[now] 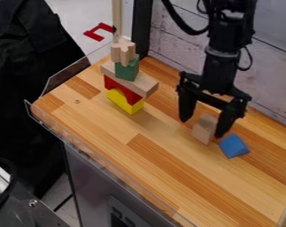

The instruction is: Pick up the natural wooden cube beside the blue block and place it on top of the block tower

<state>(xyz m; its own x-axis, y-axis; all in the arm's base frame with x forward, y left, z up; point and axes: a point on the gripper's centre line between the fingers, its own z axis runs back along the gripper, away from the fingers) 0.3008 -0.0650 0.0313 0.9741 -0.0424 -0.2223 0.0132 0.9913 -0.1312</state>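
"Toward the back right of the counter [139, 173], what is the gripper [202, 127] doing?"

"It hangs low with its two fingers spread wide. The pale block [204, 129] stands on the wood between them, closer to the finger on the picture's right. I can't tell whether that finger touches it."

"Anything else by that finger?"

"A blue block [234, 146] with sloping faces sits just beside its tip, a little nearer the camera. A small bit of red [218, 137] shows by the tip too, too little to name."

"And the tower?"

"That's well apart, over at the left. A yellow block [126, 102] is at the bottom, a red arch [121, 89] on it, then a plank [146, 84] lying across. On the plank sits a green block [127, 70], and a notched wooden piece [123, 52] stands on top."

"What's behind the arm?"

"A wall [267, 73] of pale boards. Dark cloth [21, 80] hangs off to the left, beyond the counter's clear rim."
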